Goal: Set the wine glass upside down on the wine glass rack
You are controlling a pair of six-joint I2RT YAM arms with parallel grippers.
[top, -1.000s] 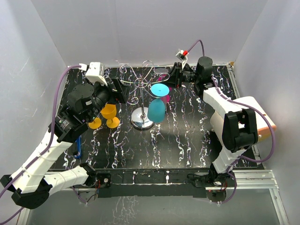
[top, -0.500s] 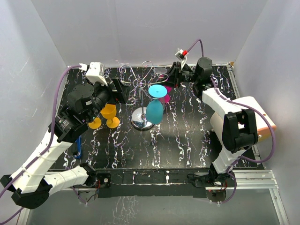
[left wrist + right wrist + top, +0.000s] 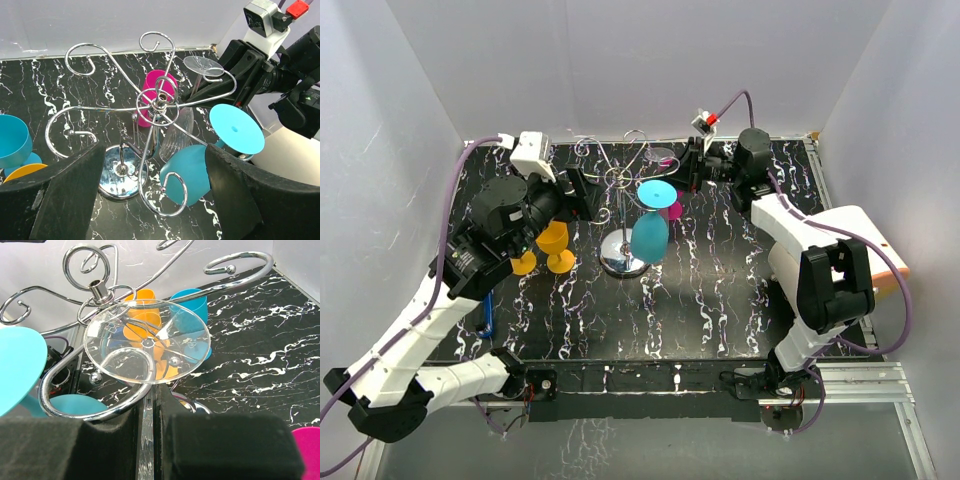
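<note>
The wine glass rack stands mid-table on its chrome dome base; its scroll arms also fill the left wrist view and the right wrist view. My right gripper is shut on the stem of a clear wine glass held upside down. Its round foot sits just above a curled rack arm; I cannot tell whether it rests on it. My left gripper is open and empty, close to the rack's left side.
A teal glass hangs upside down on the rack. A pink glass stands behind the rack. Two yellow glasses stand left of the base. A teal cup is at the left.
My right gripper has carried the clear glass a little left, closer to the rack's arm. My left arm has barely moved.
</note>
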